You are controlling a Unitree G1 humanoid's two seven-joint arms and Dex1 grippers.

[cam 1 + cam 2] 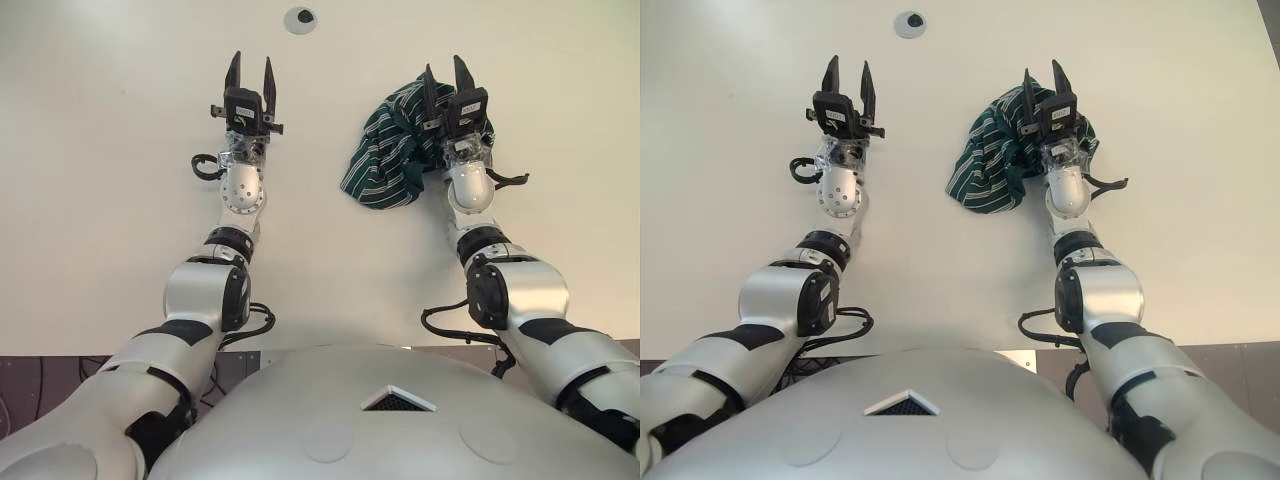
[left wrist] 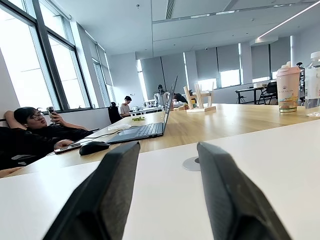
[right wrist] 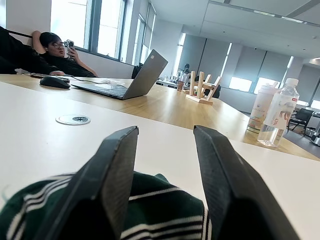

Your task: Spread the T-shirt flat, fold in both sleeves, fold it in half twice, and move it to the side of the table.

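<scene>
**Q:** Where do the grippers stand?

**A:** The right gripper, fingers partly open and holding nothing, hangs over the crumpled green-striped T-shirt. The left gripper, just as wide and empty, sits over bare table, well apart from the cloth.

**Q:** And the job?

**A:** Barely begun, by the look of it. The shirt lies bunched on the robot's right side, a round cable port farther off. Spreading, both sleeves, two folds and the move aside are all to come.

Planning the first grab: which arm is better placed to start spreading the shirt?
Probably right. The right end effector, open, is over the bunched shirt; the left end effector, also open, is over the table, apart from it.
</scene>
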